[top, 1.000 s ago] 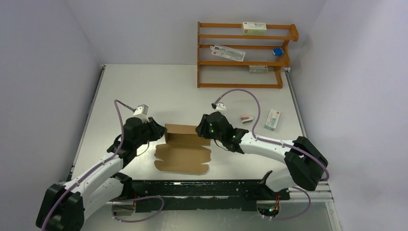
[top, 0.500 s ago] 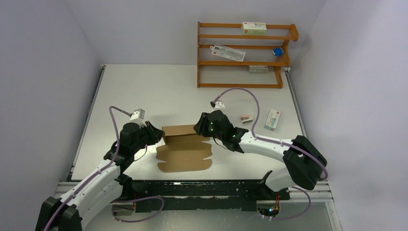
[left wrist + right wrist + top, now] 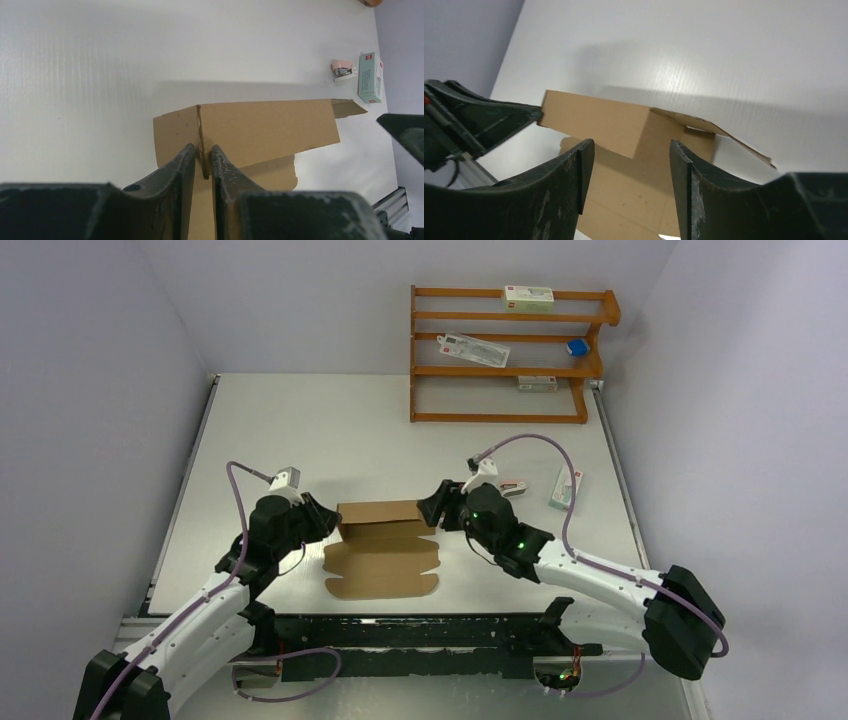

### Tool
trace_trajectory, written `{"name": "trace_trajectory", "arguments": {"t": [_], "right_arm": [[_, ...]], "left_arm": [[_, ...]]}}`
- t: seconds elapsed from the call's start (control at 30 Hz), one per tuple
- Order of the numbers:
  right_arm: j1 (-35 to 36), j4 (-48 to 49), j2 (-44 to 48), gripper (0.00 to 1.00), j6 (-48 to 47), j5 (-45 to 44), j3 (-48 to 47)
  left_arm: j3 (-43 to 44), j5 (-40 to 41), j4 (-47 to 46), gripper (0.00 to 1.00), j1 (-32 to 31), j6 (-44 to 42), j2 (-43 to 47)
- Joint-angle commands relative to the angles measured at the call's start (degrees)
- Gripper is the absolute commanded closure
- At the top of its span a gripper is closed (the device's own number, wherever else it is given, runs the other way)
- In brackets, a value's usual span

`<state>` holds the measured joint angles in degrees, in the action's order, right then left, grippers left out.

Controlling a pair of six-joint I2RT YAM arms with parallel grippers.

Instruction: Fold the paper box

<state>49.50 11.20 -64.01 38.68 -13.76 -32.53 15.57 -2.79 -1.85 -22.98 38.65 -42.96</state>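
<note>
The paper box [image 3: 383, 545] is plain brown cardboard, partly folded: a flat notched panel lies on the table and a far wall stands upright. My left gripper [image 3: 328, 523] is shut on the wall's left end; in the left wrist view the fingers [image 3: 186, 165] pinch a thin upright edge of the paper box [image 3: 265, 125]. My right gripper [image 3: 432, 510] is open and empty just off the box's right end. In the right wrist view its jaws stand wide apart over the paper box [image 3: 596, 122], not touching it.
A wooden shelf rack [image 3: 505, 355] with small cartons stands at the back right. A small teal-and-white carton [image 3: 565, 488] and a pink tape dispenser [image 3: 513, 486] lie behind the right arm. A black rail [image 3: 420, 635] runs along the near edge.
My right gripper has let go of the box's right end and drawn up and slightly to the right. The left gripper still holds; the box sits slightly lower than at first.
</note>
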Motion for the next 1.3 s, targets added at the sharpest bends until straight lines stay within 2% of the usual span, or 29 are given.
{"name": "trace_trajectory", "arguments": {"t": [0.0,0.13,0.33,0.6,1.0,1.27], "right_arm": [[-0.1,0.0,2.0,0.39,0.6,-2.8,5.0],[0.0,4.0,0.9,0.39,2.2,-3.3,9.4],[0.2,18.5,-2.8,0.39,2.9,-6.2,17.4],[0.8,33.2,-15.1,0.39,3.2,-6.9,18.5],[2.7,39.9,-26.7,0.43,3.5,-7.0,15.4],[5.1,41.6,-24.4,0.49,0.5,-6.7,15.0]], "left_arm": [[0.8,0.7,2.6,0.76,-0.1,0.3,-0.5],[0.9,0.1,2.3,0.75,-0.1,0.6,-1.1],[1.5,0.2,2.3,0.75,-0.2,0.5,-1.2],[1.4,-0.9,0.6,0.74,-0.1,1.2,-1.7],[1.4,-1.6,0.4,0.74,-0.1,1.8,-1.1],[1.3,-1.8,0.7,0.74,-0.1,2.4,0.4]]}}
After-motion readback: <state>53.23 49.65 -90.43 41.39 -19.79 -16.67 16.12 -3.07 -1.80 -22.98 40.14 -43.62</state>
